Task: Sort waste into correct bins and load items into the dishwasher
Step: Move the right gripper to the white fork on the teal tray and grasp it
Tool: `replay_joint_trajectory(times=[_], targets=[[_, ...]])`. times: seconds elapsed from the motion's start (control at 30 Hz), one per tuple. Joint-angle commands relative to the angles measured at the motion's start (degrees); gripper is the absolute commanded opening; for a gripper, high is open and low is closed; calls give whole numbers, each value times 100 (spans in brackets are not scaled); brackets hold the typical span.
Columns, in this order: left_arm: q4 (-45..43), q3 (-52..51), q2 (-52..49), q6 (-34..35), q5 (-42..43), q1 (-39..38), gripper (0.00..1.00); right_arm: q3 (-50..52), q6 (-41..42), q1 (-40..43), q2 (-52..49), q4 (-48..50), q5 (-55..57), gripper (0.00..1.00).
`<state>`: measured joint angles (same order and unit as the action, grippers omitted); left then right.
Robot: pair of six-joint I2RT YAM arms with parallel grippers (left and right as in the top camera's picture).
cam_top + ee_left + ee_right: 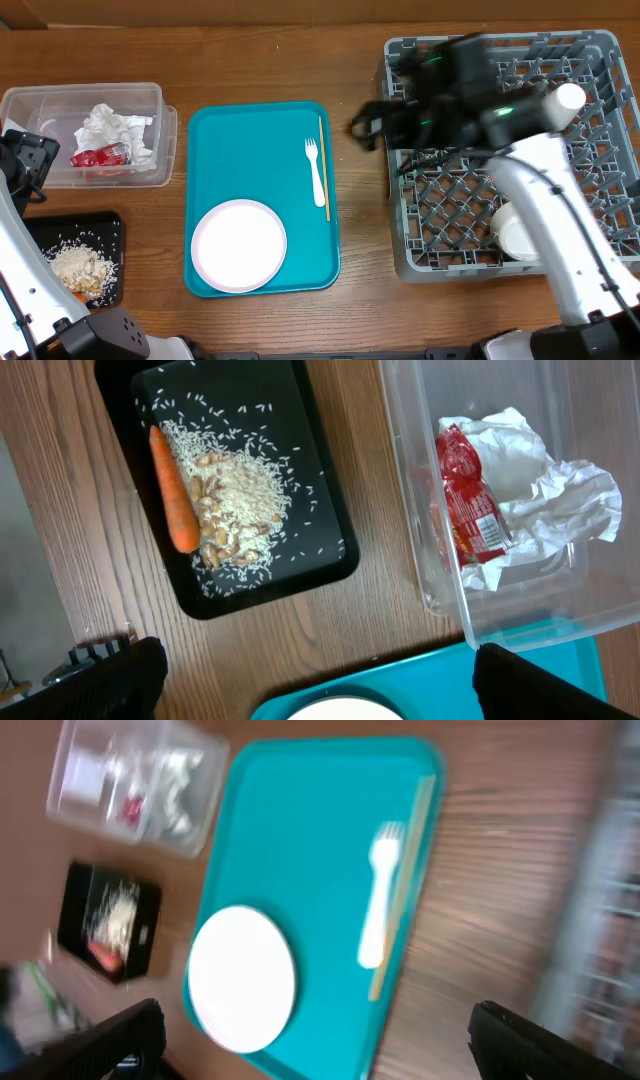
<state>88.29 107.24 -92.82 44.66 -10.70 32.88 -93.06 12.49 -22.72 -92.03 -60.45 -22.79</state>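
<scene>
The left pincer (320, 665) stands wide apart and empty over the wooden table (370, 620). It hangs between the flat black rectangular tray (300, 430), which carries whitish rice (240, 500) and an orange carrot piece (172, 490), and the clear plastic tub (400, 480), which holds crumpled white napkins (560, 500) and a red wrapper (470, 500). The right pincer (320, 1030) is also apart and empty, at the left edge of the grey pegged dish rack (440, 200). The round pale plate (238, 245), white plastic fork (319, 185) and thin wooden stick (321, 130) lie on the teal tray (250, 150).

Counter (260, 50): brown wood grain. Serving tray (260, 140): plain teal. Plate (238, 245): pale pink-white. Fork (316, 172): white. Stick (323, 150): light tan. Dish rack (450, 200): grey lattice grid. Tub (40, 130): clear. Wrapper (468, 500): red, white print. Napkins (560, 495): white. Small tray (265, 390): black, speckled with whitish rice (245, 490). Carrot (172, 490): orange.
</scene>
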Motion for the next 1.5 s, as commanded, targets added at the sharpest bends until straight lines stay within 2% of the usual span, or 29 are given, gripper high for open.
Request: replay_joint_trajectory(times=[0.0,0.13,0.37,0.7,1.47], targets=[[-9,13,-20,15,-17,9,100,-66,675,-748,-509,323,1429,99],[-9,13,-20,15,-17,9,100,-66,1029,-1215,-1198,730,2094,92],[-9,13,-20,15,-17,9,100,-66,1027,-1443,-2389,1373,2122,76],[-9,13,-20,15,-17,9,100,-66,1005,-1526,-3139,1829,2124,59],[-9,13,-20,15,-17,9,100,-31,986,-1598,-3604,1998,2522,56]])
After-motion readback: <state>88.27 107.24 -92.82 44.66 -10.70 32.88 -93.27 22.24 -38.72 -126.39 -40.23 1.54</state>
